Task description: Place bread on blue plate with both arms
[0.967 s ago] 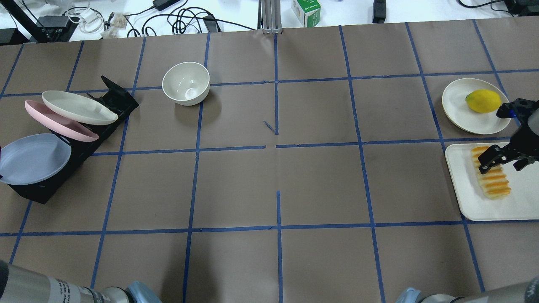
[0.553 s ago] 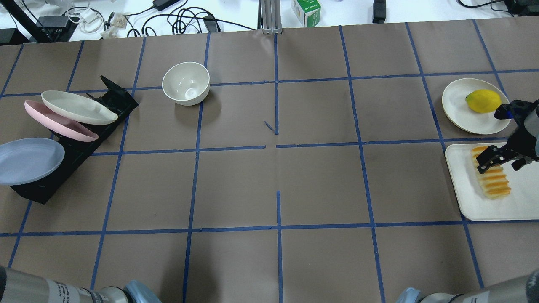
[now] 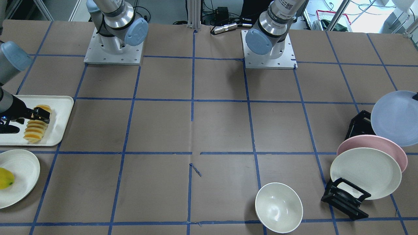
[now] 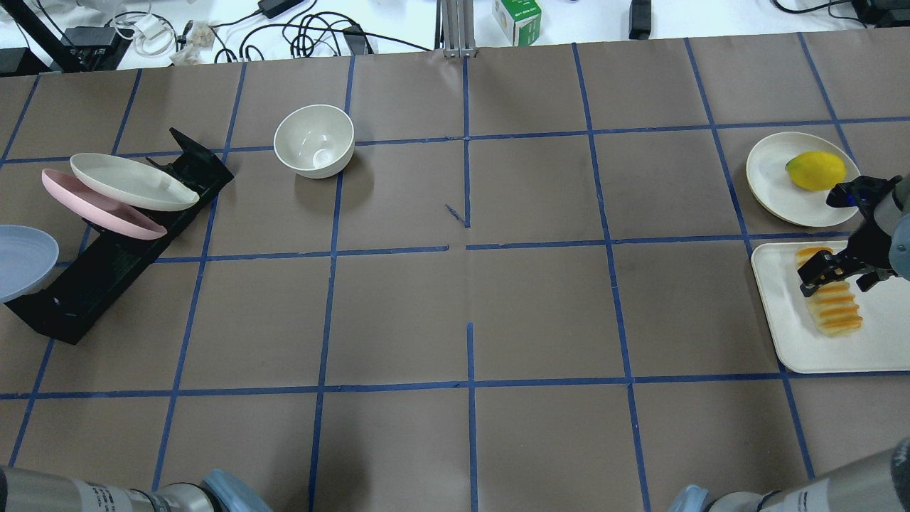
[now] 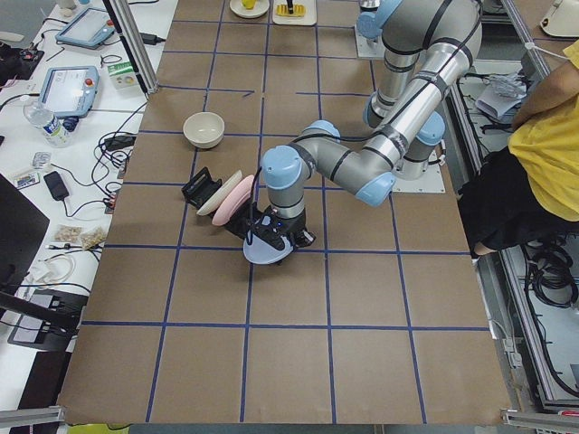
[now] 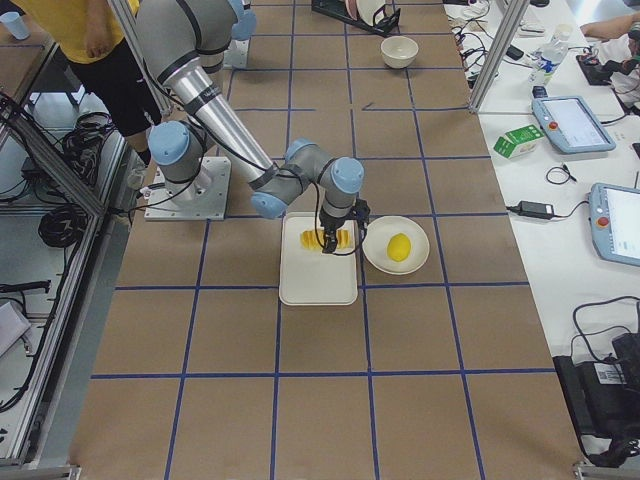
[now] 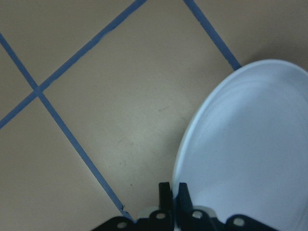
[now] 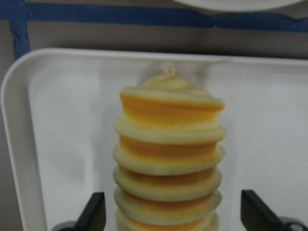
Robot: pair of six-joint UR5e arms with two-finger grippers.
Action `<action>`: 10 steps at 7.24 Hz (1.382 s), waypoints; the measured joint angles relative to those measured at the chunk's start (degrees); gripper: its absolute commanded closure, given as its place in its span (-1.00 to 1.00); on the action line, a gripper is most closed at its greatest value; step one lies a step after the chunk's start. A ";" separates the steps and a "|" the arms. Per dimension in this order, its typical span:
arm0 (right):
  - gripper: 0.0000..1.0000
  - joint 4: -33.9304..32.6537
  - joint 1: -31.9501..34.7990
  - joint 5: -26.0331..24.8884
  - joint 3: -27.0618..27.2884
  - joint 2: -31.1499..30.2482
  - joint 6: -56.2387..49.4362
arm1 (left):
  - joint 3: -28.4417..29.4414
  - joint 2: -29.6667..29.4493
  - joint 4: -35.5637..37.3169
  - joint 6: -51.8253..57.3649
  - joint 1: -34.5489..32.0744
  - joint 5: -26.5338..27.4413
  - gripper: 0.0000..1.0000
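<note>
The blue plate (image 4: 21, 259) hangs at the left edge of the overhead view, clear of the black rack; it also shows in the front view (image 3: 396, 117). My left gripper (image 7: 172, 192) is shut on the plate's rim and is out of frame in the overhead view. The bread (image 4: 837, 309), a ridged orange and cream loaf, lies on the white tray (image 4: 803, 348) at the right. My right gripper (image 4: 839, 279) is open and straddles the loaf's far part, one finger on each side. The wrist view shows the bread (image 8: 168, 159) between the open fingers.
A cream plate (image 4: 775, 178) holding a yellow fruit (image 4: 815, 171) sits just beyond the tray. A cream bowl (image 4: 314, 140) stands at the back left. The black rack (image 4: 106, 270) holds a pink plate (image 4: 92, 203) and a cream plate (image 4: 131, 181).
The blue plate has slid left out of the rack, toward the table's edge, held by my left gripper. My right gripper has shifted down over the bread and stays open.
</note>
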 measured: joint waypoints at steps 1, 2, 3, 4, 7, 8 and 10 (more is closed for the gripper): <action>0.87 -0.04 0.00 0.22 -0.06 0.00 -0.02 | 2.98 1.58 -3.17 3.24 1.06 -0.01 1.00; 1.00 0.03 0.00 0.32 -0.09 0.09 0.05 | 5.83 3.18 -5.92 6.06 1.81 -0.28 1.00; 1.00 0.25 0.01 0.00 -0.21 0.14 0.21 | 8.42 4.94 -9.07 7.91 2.01 -1.89 1.00; 1.00 0.67 0.08 -1.33 -0.64 0.13 0.39 | 10.21 6.57 -12.03 8.64 1.41 -5.41 1.00; 1.00 6.87 0.66 -3.99 -4.79 -1.01 0.81 | 7.22 8.61 -18.61 8.20 -7.75 -22.08 1.00; 1.00 10.83 0.93 -4.02 -7.56 -1.51 1.38 | 4.08 8.99 -18.16 7.71 -12.83 -25.81 1.00; 1.00 17.89 2.89 -3.99 -11.87 -2.40 5.24 | -0.03 7.41 -14.93 4.82 -24.56 -30.04 1.00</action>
